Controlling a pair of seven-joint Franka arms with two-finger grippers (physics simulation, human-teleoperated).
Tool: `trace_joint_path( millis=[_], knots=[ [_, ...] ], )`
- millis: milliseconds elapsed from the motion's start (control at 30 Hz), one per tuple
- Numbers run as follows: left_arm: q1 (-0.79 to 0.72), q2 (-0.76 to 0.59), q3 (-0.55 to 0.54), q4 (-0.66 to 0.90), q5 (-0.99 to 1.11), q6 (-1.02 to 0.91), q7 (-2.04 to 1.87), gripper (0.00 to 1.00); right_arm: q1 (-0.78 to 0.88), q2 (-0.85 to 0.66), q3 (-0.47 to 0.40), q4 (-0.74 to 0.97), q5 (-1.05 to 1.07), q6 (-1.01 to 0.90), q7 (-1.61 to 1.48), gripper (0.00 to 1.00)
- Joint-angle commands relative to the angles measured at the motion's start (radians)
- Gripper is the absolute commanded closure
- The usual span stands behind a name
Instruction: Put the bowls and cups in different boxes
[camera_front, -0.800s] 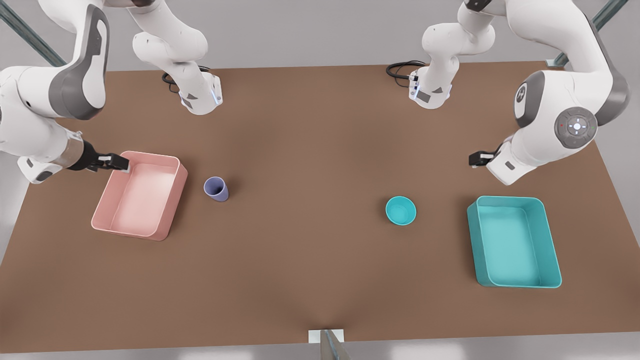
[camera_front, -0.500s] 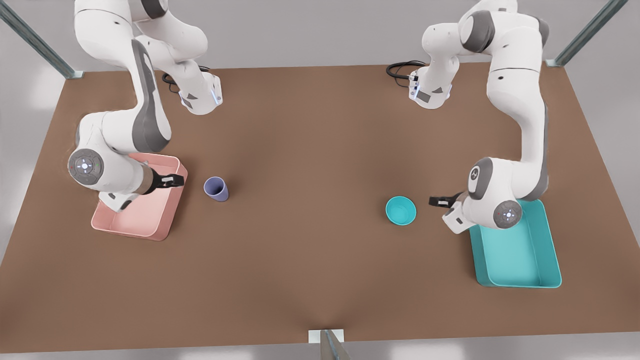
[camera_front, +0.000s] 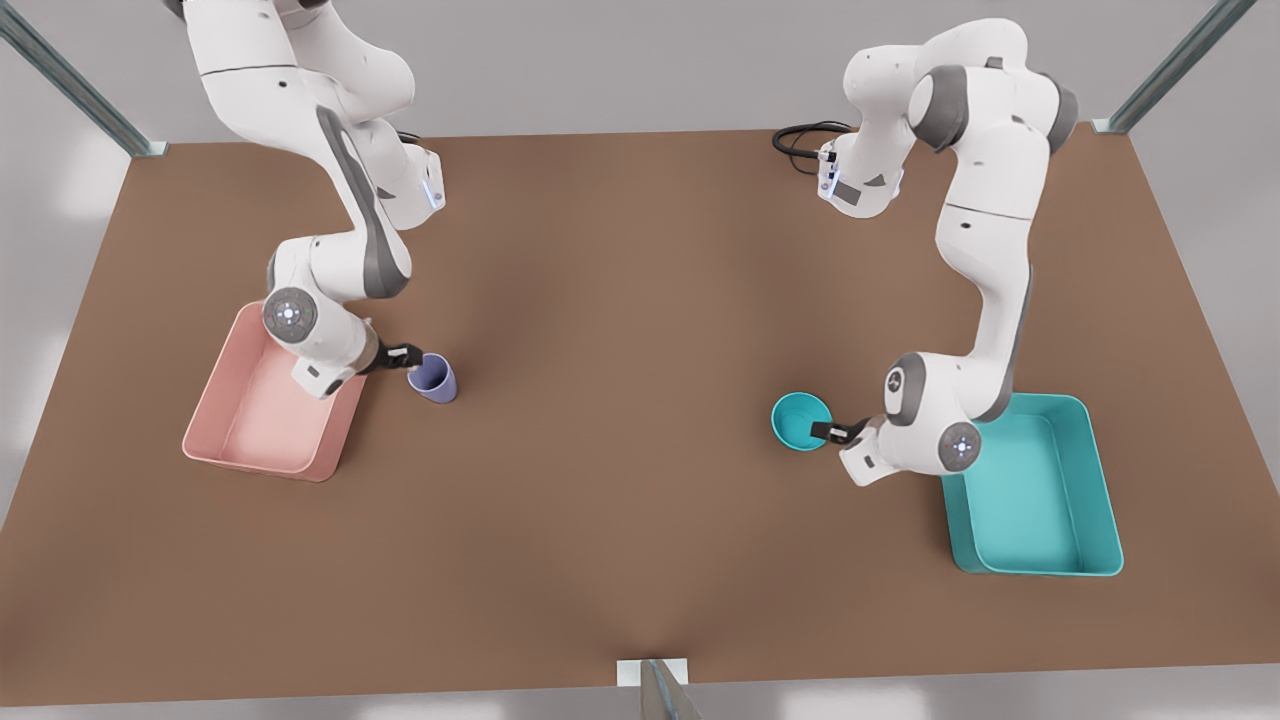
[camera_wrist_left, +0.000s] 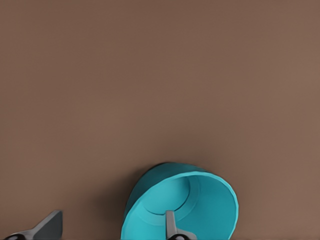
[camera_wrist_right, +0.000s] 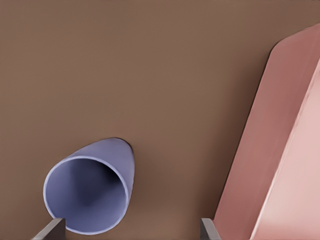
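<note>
The teal bowl (camera_front: 797, 418) (camera_wrist_left: 200, 200) stands upright on the table, right of centre in the front view. My left gripper (camera_front: 825, 432) (camera_wrist_left: 110, 232) is open and low at the bowl's right side, one finger inside the rim and the other outside. The lavender cup (camera_front: 435, 380) (camera_wrist_right: 90, 195) stands upright left of centre. Just beside it, my right gripper (camera_front: 405, 353) (camera_wrist_right: 130, 232) is open, with the cup's rim by one of its fingers (camera_wrist_right: 52, 230). The pink box (camera_front: 325, 445) (camera_wrist_right: 280, 150) lies to the cup's left, the teal box (camera_front: 1100, 480) to the bowl's right.
Both arms reach out over their boxes' inner ends. The brown table (camera_front: 620, 330) stretches wide between cup and bowl. Two arm bases and a black cable (camera_front: 800, 135) sit at the far edge, and a small bracket (camera_front: 655, 672) at the near edge.
Both arms have swung inward and down. The right gripper moved from over the pink box to the cup; the left gripper moved from beside the teal box onto the bowl's rim.
</note>
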Motion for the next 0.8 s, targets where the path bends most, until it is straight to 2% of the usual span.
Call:
trace_joint_path(
  millis=[0,33,67,100,167,433,533,600,633,667,700,767],
  knots=[
    [-0.003,0.002,0.000,-0.004,-0.001,0.032,0.161,0.06,-0.005,0.005,-0.001,-0.020,0.001,0.150,0.043,0.00],
    [-0.003,0.000,0.000,-0.004,-0.001,0.029,0.161,0.38,-0.007,0.008,-0.001,-0.023,0.001,0.150,0.043,0.00],
    [-0.003,0.000,0.000,-0.004,-0.001,0.029,0.161,0.56,-0.007,0.011,-0.001,-0.030,0.001,0.157,0.044,0.00],
    [-0.003,0.000,0.000,-0.004,-0.001,0.029,0.156,0.68,-0.007,0.020,-0.001,-0.040,0.001,0.163,0.043,0.00],
    [-0.003,0.000,0.000,-0.002,-0.001,0.029,0.155,0.78,-0.007,0.023,-0.001,-0.049,0.001,0.165,0.043,0.00],
    [0.008,-0.012,0.000,0.008,-0.001,-0.040,0.141,0.79,0.007,0.095,0.003,-0.052,0.001,0.177,0.049,0.00],
    [0.033,-0.117,0.024,0.030,0.007,-0.182,0.070,0.79,0.019,0.118,0.003,-0.050,0.020,0.177,0.049,0.00],
    [0.143,-0.140,0.067,0.247,0.009,-0.391,0.039,0.79,0.018,0.129,0.003,-0.052,0.020,0.180,0.049,0.00],
    [0.165,-0.137,0.132,0.326,0.009,-0.431,0.039,0.79,0.018,0.137,0.003,-0.052,0.020,0.185,0.049,0.00],
    [0.165,-0.135,0.207,0.341,0.007,-0.415,0.043,0.79,0.018,0.138,0.003,-0.057,0.020,0.188,0.047,0.07],
    [0.174,-0.120,0.268,0.360,0.005,-0.409,0.049,0.79,0.016,0.138,0.003,-0.058,0.020,0.188,0.047,0.20],
    [0.217,-0.089,0.308,0.361,0.005,-0.382,0.064,0.79,0.018,0.153,0.003,-0.055,0.018,0.193,0.043,0.38]
  ],
)
